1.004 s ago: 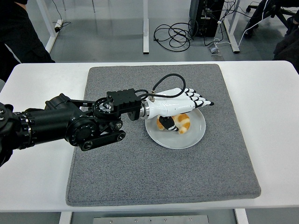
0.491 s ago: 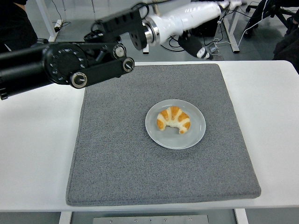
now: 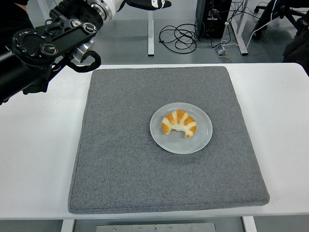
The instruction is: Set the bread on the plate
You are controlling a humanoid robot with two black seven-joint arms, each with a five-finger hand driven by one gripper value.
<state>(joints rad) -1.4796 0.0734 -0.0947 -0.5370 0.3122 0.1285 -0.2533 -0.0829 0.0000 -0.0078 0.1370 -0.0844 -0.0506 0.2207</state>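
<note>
Item 1: golden-brown crescent bread with pale stripes (image 3: 179,123). It lies flat inside the round pale grey plate (image 3: 204,136), slightly left of the plate's middle, wholly within the rim.

Item 2: the plate sits on the square grey felt mat (image 3: 120,164), right of the mat's centre. The mat covers most of the white desk (image 3: 38,159).

Item 3: my left robot hand (image 3: 147,3). Part of the white wrist and dark fingers shows at the top edge of the picture, high above the far side of the desk and well apart from the bread; I cannot tell how it is set. My black left arm (image 3: 43,48) crosses the upper left corner.

Item 4: right arm, not in view.

Assessment: placement looks complete. The step in hand, as I judge it, is retreat. To do it well I should carry the arm clear along a high path, away from the plate, so nothing brushes the rim or nudges the bread.
</note>
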